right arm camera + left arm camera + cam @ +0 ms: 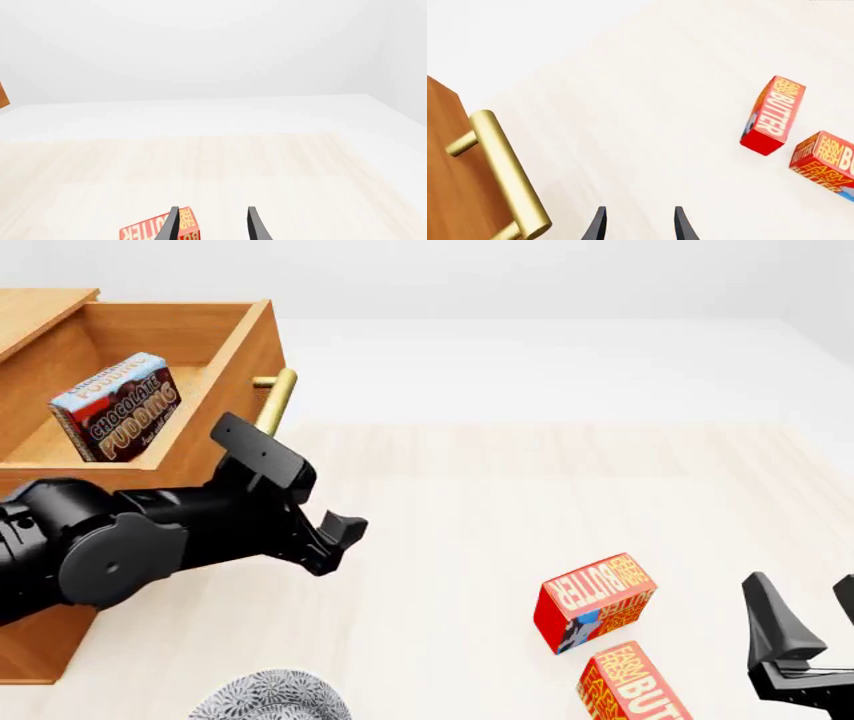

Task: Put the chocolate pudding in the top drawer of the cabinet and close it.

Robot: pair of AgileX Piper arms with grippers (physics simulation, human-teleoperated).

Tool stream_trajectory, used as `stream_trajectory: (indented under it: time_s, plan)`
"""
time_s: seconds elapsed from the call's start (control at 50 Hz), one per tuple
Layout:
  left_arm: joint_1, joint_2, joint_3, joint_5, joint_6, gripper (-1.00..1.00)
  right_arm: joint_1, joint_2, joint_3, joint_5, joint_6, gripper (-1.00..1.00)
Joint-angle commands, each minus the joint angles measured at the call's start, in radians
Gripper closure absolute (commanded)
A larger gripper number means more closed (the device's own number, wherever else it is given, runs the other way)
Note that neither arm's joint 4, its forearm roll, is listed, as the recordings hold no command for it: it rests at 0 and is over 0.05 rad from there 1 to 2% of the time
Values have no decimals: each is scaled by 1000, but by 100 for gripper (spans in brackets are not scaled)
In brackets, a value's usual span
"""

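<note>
The chocolate pudding [118, 408] lies tilted inside the top drawer [187, 455], which stands pulled out of the cabinet [40, 640] at the far left. The drawer's brass handle [274, 400] sticks out toward the table's middle. My left gripper [334, 537] hovers just in front of the drawer front, below the handle. In the left wrist view that gripper [638, 212] is open and empty, with the handle [504, 170] off to one side of its fingers. My right gripper [807, 612] stands open near the front right edge, holding nothing.
Two red-orange butter boxes [597, 600] [634, 685] lie on the table between the arms, close to the right gripper; one butter box [157, 231] shows behind the right fingers. A grey patterned dish [267, 698] sits at the front edge, below the left arm.
</note>
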Motion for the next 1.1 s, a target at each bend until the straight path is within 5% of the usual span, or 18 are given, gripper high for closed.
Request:
stream_trajectory:
  time_s: [0.02, 0.4, 1.1]
  plan:
    - [13, 16, -6, 1, -35, -100, 0, 11, 0, -11, 0, -100]
    - [88, 32, 4, -29, -75, -100, 0, 9, 0, -9, 0, -100]
    - [212, -36, 68, -68, -38, -100, 0, 0, 0, -1, 0, -100]
